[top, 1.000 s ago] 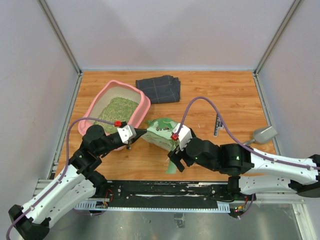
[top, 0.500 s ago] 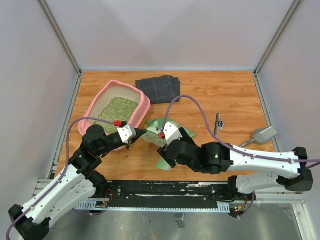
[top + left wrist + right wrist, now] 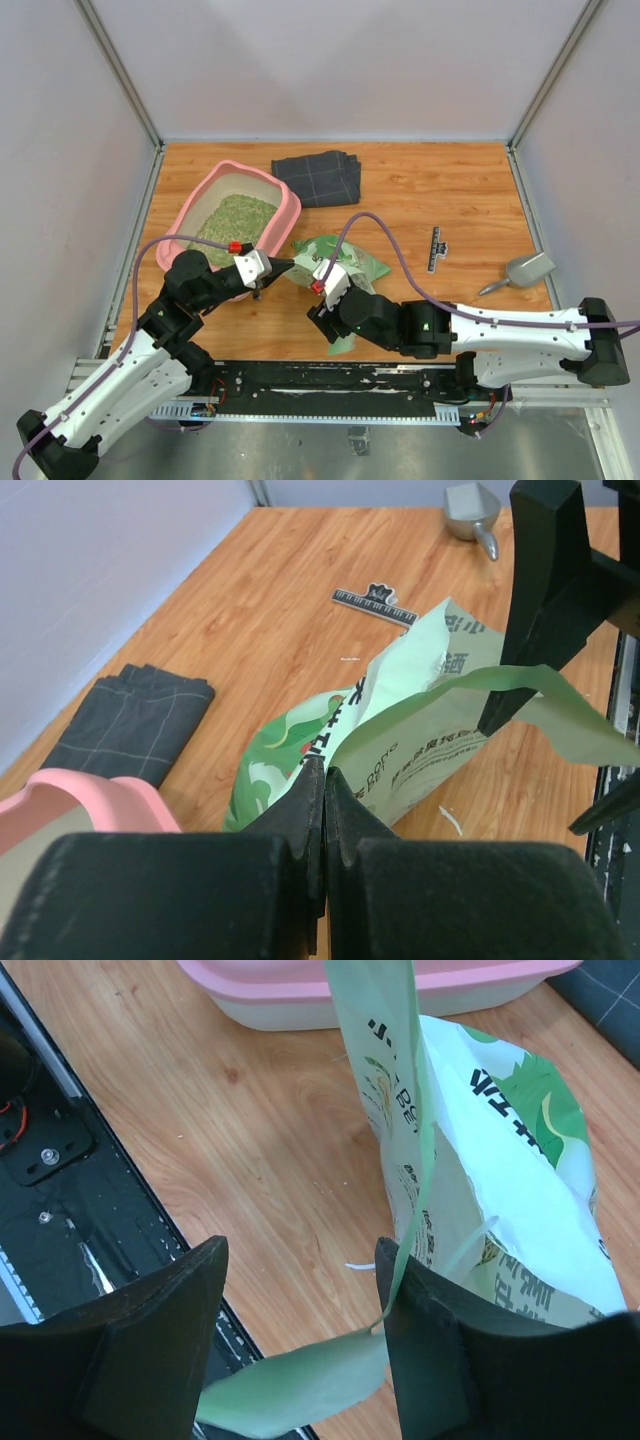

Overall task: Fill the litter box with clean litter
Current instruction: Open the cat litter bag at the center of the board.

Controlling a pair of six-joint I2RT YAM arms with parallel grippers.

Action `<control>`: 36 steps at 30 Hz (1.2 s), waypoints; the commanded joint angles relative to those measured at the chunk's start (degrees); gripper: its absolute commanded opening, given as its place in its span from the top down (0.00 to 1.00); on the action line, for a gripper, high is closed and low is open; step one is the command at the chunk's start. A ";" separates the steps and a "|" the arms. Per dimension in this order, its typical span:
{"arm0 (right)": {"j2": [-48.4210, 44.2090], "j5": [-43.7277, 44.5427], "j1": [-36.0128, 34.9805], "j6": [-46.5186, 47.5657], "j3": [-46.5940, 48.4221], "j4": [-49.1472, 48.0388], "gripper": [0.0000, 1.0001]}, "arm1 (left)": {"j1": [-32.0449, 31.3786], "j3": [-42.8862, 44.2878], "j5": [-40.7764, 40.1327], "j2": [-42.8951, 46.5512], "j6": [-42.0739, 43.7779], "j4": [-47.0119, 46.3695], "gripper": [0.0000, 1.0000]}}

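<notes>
Pinching the top edge of the bag, the left gripper is seen fully closed, its 2 fingers pressed together on the green plastic. The right gripper is held open, its 2 fingers spread wide on either side of a loose strip of the bag. Whether the strip is touched cannot be told. The bag is found just beside the near right corner of the litter box. The clean litter is spread inside the box. A folded cloth is seen behind the bag.
</notes>
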State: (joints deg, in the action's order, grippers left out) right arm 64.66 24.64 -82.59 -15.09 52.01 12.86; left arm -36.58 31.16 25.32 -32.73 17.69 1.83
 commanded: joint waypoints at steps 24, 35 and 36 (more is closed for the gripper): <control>-0.36 -6.23 2.56 5.45 -1.87 -11.07 0.59 | -0.34 1.07 3.33 -0.59 -2.04 -3.30 1.00; 3.46 -0.78 6.08 8.93 -4.23 -21.84 0.80 | -0.34 1.89 8.00 -1.00 -2.66 -2.79 0.99; 3.61 -1.19 6.42 9.09 -4.41 -22.36 0.79 | -0.34 1.84 7.58 -1.14 -2.65 -2.86 1.00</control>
State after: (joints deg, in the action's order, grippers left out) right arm 67.05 20.10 -77.38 -8.40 48.27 -3.20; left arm -36.58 31.18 29.89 -33.98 15.97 1.21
